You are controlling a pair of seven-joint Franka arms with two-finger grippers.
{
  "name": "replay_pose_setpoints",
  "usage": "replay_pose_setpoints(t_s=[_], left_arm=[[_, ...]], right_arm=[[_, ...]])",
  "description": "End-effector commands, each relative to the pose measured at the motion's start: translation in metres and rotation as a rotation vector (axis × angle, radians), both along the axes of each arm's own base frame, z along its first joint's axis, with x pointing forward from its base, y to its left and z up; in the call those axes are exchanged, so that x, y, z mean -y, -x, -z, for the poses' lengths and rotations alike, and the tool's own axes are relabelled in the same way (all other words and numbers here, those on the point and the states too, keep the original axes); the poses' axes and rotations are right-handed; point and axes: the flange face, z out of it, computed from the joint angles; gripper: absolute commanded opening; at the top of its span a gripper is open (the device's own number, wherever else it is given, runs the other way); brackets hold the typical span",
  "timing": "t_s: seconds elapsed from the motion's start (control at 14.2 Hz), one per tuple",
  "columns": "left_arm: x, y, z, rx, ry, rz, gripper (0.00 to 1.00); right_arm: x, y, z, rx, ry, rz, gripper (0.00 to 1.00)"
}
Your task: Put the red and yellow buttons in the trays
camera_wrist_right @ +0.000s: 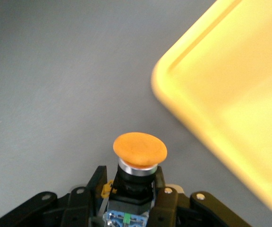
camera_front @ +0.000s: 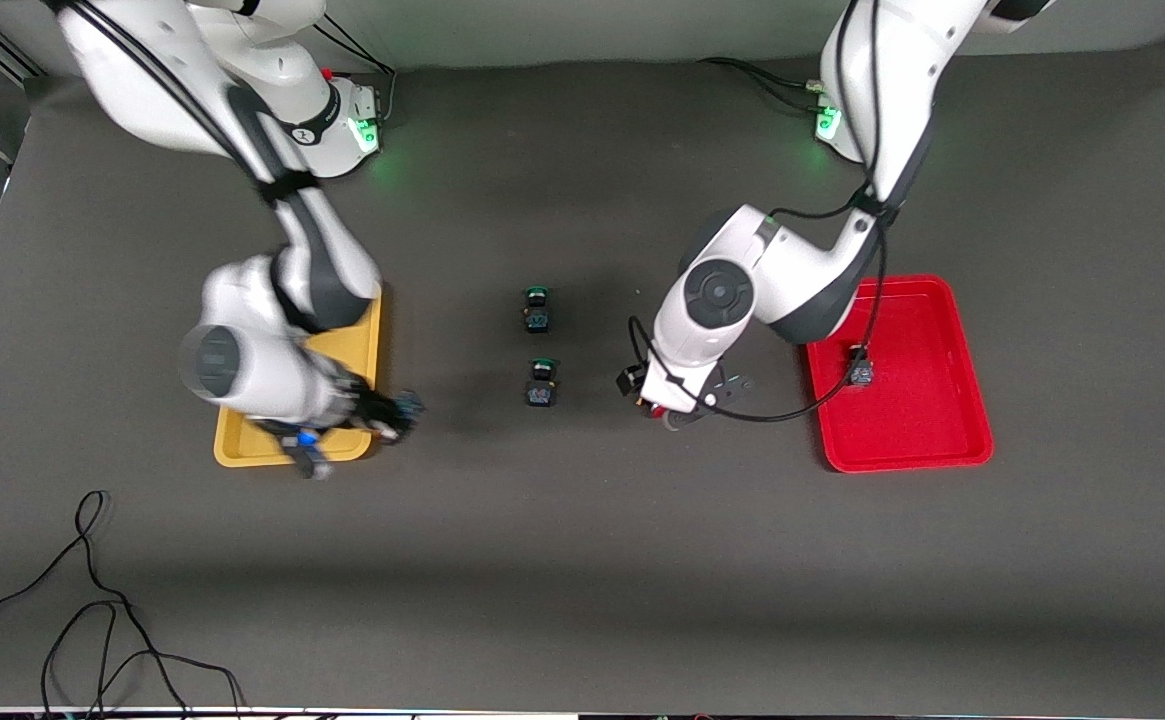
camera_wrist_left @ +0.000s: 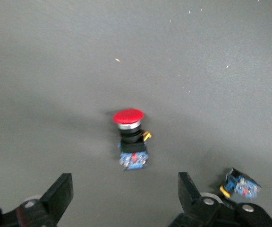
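My right gripper (camera_front: 389, 409) (camera_wrist_right: 129, 184) is shut on a yellow-capped button (camera_wrist_right: 140, 150) and holds it over the table beside the corner of the yellow tray (camera_front: 357, 345) (camera_wrist_right: 230, 90) nearer the camera. My left gripper (camera_front: 668, 412) (camera_wrist_left: 125, 189) is open, low over a red-capped button (camera_wrist_left: 129, 137) that stands on the table between the green switches and the red tray (camera_front: 927, 420); its red cap just shows in the front view (camera_front: 653, 408). One dark button (camera_front: 860, 373) lies in the red tray. Most of the yellow tray is hidden under the right arm.
Two green-capped switches (camera_front: 537, 310) (camera_front: 541, 384) stand mid-table between the arms. Another blue-based switch body (camera_wrist_left: 241, 184) shows beside one left finger, its cap hidden. Loose black cables (camera_front: 92, 600) lie at the table's near edge toward the right arm's end.
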Motion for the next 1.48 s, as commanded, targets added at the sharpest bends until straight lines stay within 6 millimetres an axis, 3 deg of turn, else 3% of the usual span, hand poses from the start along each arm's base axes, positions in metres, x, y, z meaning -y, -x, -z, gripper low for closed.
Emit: replay_pose_setpoints(t_s=[0.0, 0.14, 0.28, 0.35, 0.56, 0.64, 0.71, 0.78, 0.85, 0.99, 1.06, 1.13, 1.27, 1.41], left_arm=[[0.013, -0.002, 0.039, 0.014, -0.041, -0.014, 0.99], [0.013, -0.001, 0.056, 0.018, -0.056, -0.025, 0.98], [0.015, 0.001, 0.07, 0.017, -0.056, -0.033, 0.96], [0.018, 0.004, 0.074, 0.015, -0.061, -0.027, 0.92], [0.018, 0.004, 0.075, 0.016, -0.071, -0.061, 0.56], [0.018, 0.006, 0.079, 0.015, -0.078, -0.057, 0.4], [0.018, 0.005, 0.081, 0.013, -0.083, -0.072, 0.26], [0.017, 0.006, 0.083, 0.013, -0.089, -0.08, 0.12], [0.017, 0.006, 0.084, 0.017, -0.095, -0.077, 0.0], [0.015, 0.002, 0.074, 0.024, -0.093, -0.076, 0.0], [0.013, -0.005, 0.059, 0.035, -0.087, -0.079, 0.0], [0.002, -0.013, 0.031, 0.042, -0.092, -0.086, 0.0], [-0.03, -0.028, -0.018, 0.02, -0.089, -0.023, 0.0], [-0.059, -0.032, -0.047, -0.043, -0.054, 0.063, 0.0]], right_arm=[[0.075, 0.023, 0.014, -0.024, 0.005, -0.12, 0.27], [0.12, 0.039, 0.054, 0.023, 0.03, -0.173, 0.27], [0.137, 0.056, 0.097, 0.084, 0.067, -0.205, 0.27], [0.139, 0.057, 0.106, 0.095, 0.079, -0.202, 0.27], [0.138, 0.058, 0.112, 0.094, 0.042, -0.146, 0.28], [0.136, 0.058, 0.112, 0.094, 0.031, -0.136, 0.4], [0.135, 0.057, 0.111, 0.096, 0.028, -0.131, 0.93], [0.135, 0.057, 0.108, 0.097, 0.025, -0.128, 1.0], [0.133, 0.057, 0.103, 0.105, 0.021, -0.128, 1.0], [0.128, 0.056, 0.069, 0.096, -0.022, -0.145, 1.0], [0.125, 0.053, 0.034, 0.11, -0.044, -0.166, 1.0], [0.121, 0.053, 0.001, 0.119, -0.067, -0.185, 1.0], [0.122, 0.061, -0.071, 0.141, -0.049, -0.272, 1.0], [0.125, 0.073, -0.131, 0.155, 0.021, -0.355, 1.0]])
